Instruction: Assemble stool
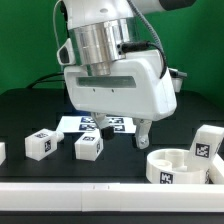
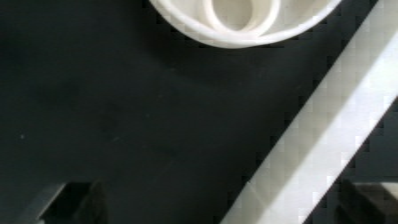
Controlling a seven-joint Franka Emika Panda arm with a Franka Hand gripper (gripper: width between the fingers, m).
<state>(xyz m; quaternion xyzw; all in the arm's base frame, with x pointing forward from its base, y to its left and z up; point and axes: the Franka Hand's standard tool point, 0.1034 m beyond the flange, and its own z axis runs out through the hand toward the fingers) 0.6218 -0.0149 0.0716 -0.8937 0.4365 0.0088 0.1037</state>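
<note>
Tags (image 1: 43,134) of black-and-white squares mark seat (image 1: 186,175) and legs (image 1: 89,147).

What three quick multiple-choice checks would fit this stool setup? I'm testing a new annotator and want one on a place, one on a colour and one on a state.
1. Where does the round seat lie?
A. at the exterior view's left
B. at the exterior view's right
C. on the marker board

2. What colour is the table?
A. black
B. white
C. green

3. How is the gripper?
A. shut on a leg
B. open, holding nothing
C. shut on the seat

Answers:
1 B: the ring sits low at the right edge of the exterior view.
2 A: the surface around the white parts is black.
3 B: the jaws stand apart above the table with nothing between them.
</note>
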